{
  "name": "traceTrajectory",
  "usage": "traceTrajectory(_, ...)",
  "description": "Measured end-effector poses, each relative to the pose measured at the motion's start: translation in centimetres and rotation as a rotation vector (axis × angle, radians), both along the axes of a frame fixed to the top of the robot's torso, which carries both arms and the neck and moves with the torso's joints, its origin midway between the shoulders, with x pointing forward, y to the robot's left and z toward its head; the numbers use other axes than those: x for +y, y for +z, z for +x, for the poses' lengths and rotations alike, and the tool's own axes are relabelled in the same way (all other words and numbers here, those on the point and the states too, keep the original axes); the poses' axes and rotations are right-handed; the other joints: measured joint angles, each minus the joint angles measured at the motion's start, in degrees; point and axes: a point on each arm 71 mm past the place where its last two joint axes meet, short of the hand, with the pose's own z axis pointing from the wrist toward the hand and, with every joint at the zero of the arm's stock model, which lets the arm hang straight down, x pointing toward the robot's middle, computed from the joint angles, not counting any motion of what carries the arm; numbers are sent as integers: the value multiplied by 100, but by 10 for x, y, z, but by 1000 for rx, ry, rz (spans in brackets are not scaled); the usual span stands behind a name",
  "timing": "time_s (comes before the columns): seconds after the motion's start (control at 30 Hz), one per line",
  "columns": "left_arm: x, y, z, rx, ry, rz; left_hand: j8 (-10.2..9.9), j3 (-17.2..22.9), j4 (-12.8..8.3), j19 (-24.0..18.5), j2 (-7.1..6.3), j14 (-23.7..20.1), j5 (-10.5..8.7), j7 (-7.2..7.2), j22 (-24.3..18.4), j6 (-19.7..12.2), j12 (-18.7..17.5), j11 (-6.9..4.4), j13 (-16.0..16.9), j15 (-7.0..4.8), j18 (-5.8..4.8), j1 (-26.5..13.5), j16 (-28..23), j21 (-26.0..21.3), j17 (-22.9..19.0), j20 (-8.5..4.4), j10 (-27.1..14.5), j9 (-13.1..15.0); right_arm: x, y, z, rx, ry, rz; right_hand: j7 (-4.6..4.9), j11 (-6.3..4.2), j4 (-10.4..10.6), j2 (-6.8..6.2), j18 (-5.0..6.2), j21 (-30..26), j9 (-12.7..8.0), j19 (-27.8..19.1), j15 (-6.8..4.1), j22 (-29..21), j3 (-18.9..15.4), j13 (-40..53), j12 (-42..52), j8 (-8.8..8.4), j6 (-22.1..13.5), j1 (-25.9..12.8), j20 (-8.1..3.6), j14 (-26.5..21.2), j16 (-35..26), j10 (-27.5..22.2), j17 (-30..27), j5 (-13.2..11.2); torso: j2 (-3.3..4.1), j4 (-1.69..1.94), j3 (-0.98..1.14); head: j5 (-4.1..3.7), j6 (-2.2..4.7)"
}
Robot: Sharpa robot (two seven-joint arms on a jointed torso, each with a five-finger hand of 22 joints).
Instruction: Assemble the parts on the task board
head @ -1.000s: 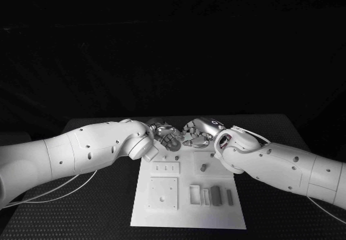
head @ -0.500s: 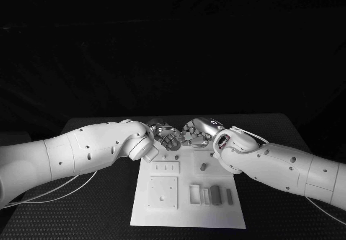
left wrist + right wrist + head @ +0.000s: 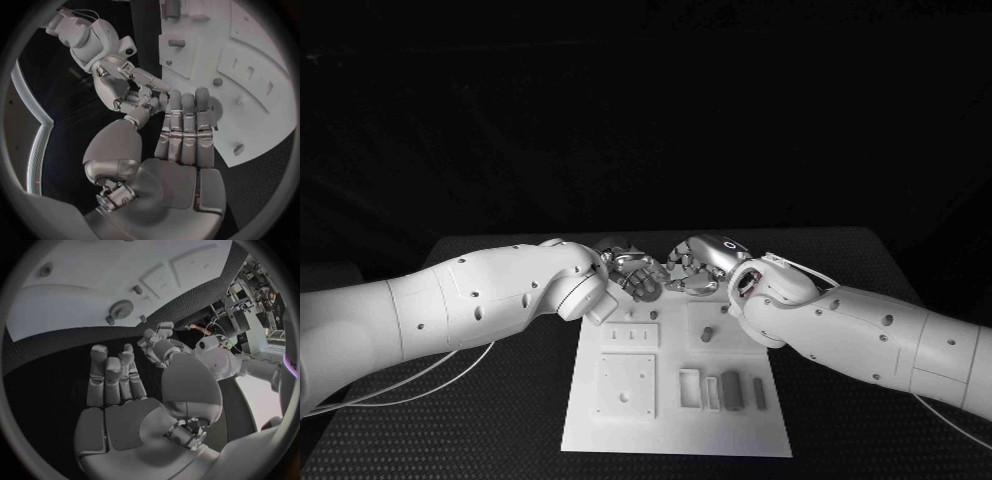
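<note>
Looking at the task board (image 3: pixel 678 425), I see it lying flat in the middle of the black table (image 3: pixel 488 420). A few small grey parts (image 3: pixel 731 385) stand in a row near my end of it, and a short peg (image 3: pixel 707 335) stands closer to the middle. At the far end a little gear (image 3: pixel 122 310) lies flat on the white plate, with tiny pegs just beside it.

My left hand (image 3: pixel 635 272) and my right hand (image 3: pixel 697 268) hover over that far end, close together, almost touching. My left hand is nearly closed, fingers curled and side by side, most likely with a part in it. My right hand has its palm bare and its fingers stretched out, so it holds nothing.

I think my job now is to pick a part at the far end, maybe the gear. To do it well, I should move just one hand down and pull the other hand away, so they do not bump. The gear is thin and lies flat, so I should pinch its edge softly with my fingertips. I should go slowly and not knock the little pegs beside it.
</note>
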Motion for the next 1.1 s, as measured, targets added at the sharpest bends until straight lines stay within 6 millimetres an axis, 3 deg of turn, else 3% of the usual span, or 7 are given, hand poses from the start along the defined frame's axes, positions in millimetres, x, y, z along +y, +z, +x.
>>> traceTrajectory(0.47,7,-1,2,2,16,21,0,6,16,9,0,0,-9,-1,12,0,8,-7,1,0,0,0,20,2,0,9,8,0,-13,0,2,-1,-21,-9,-18,0,0,28,0,0,-1,0,-22,0,1,-17,-1,0,19,28,1,-22,0,0,-13,0,0,3,1,-4,-4)
traceTrajectory(0.63,15,-2,2,-3,14,63,0,2,19,43,0,22,-11,-1,52,0,51,-9,28,-22,-1,0,57,29,24,-25,11,1,-31,1,5,-5,-55,-8,-18,0,0,6,1,0,-1,-1,-22,0,0,-23,-2,0,19,6,1,-22,0,0,-12,0,0,3,1,8,-14)
traceTrajectory(0.77,21,-8,-2,-5,1,120,0,7,13,101,-1,86,-7,12,142,15,130,-30,77,-45,-3,0,174,89,71,-63,52,0,-44,14,13,-23,-96,26,-18,0,0,6,0,0,4,-1,-22,0,1,-23,-3,0,19,6,2,-22,0,0,-13,0,0,-1,1,28,-30)
traceTrajectory(0.97,28,-20,-13,-3,-33,210,0,6,12,134,-2,104,176,30,273,36,235,-31,147,-63,-19,-1,298,145,108,-95,70,0,-55,26,22,-35,-136,62,-18,0,0,6,0,0,4,-1,-22,0,1,-23,-4,0,19,6,2,-22,0,0,-18,0,-4,7,7,32,-82)
traceTrajectory(1.1,29,-27,-19,-11,-49,252,0,6,12,226,-79,178,314,34,406,93,380,-73,227,-116,-69,-77,446,220,140,-166,132,1,-60,28,25,-34,-152,75,-18,1,0,6,0,0,4,-1,-21,0,0,-23,-4,0,20,6,2,-22,0,0,-18,0,-4,11,8,35,-121)
